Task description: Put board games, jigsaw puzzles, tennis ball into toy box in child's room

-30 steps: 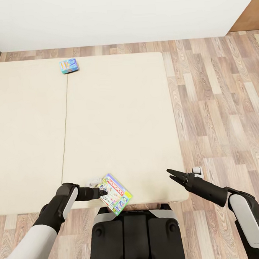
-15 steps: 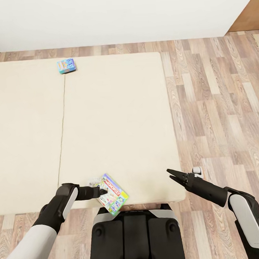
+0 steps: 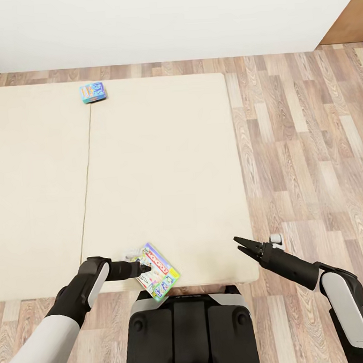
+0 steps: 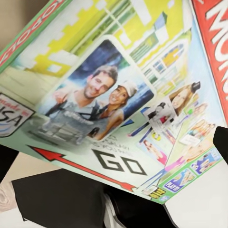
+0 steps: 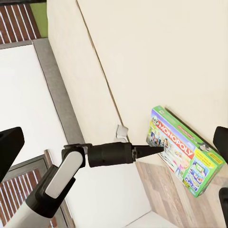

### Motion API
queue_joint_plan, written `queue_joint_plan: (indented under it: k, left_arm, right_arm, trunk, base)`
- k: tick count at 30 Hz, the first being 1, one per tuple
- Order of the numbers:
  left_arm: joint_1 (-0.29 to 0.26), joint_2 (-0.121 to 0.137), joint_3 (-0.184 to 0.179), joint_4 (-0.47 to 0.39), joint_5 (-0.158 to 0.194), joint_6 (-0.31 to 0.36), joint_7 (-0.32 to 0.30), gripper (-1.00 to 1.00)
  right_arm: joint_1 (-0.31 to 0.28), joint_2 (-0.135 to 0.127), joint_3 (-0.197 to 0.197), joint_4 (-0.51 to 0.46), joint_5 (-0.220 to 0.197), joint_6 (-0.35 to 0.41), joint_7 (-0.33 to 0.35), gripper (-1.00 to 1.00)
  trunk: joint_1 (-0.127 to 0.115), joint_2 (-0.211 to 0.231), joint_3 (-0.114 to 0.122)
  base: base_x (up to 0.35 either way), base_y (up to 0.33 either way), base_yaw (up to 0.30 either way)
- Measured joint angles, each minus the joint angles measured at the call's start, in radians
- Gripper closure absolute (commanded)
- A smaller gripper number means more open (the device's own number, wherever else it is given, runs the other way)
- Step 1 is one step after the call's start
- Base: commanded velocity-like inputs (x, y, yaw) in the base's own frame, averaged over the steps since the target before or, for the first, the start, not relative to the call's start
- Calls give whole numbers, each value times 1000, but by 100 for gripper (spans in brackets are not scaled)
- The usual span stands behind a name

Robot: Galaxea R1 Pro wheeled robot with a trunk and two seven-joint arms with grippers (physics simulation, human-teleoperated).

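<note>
Head view: the left gripper [image 3: 146, 268] meets the near-left edge of the Monopoly box [image 3: 157, 271], which lies at the near edge of the bed [image 3: 164, 166], one corner overhanging the floor just ahead of the robot's base [image 3: 190, 331]. Right wrist view: the left gripper [image 5: 159, 150] tapers to a narrow point that reaches the box's [image 5: 187, 152] long side; whether the fingers pinch the box or merely rest against it cannot be told. Left wrist view: the printed lid [image 4: 118, 99] crowds the lens, which suggests very close contact. The right gripper [image 3: 240, 244] hovers over the bed's near right corner, well apart from the box, its fingers wide open and carrying nothing. A second board game, the light-blue box [image 3: 93, 92], lies at the far side of the bed, beyond easy reach. The step in hand appears to be securing the Monopoly box. Done well, it calls for a grip across the box's thin edge, deep enough that the flat lid cannot pivot, and a level lift. The overhanging corner is the chief risk: a sideways push could tip the box to the floor.
</note>
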State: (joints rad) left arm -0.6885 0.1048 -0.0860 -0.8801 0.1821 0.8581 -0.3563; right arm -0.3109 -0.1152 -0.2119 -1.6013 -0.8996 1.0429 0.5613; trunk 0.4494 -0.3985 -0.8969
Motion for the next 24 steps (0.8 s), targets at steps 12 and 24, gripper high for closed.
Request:
queue_joint_plan:
  k: [12, 24]
  left_arm:
    - [0, 0, 1, -1, 1, 0, 0, -100]
    - [0, -1, 1, -1, 1, 0, 0, -100]
  right_arm:
    - [0, 0, 0, 0, 0, 0, 0, -100]
    - [0, 0, 0, 0, 0, 0, 0, -100]
  trunk:
    - [0, 0, 0]
    - [0, 0, 0]
  base:
    - [-26, -60, 0]
    - [-34, -62, 0]
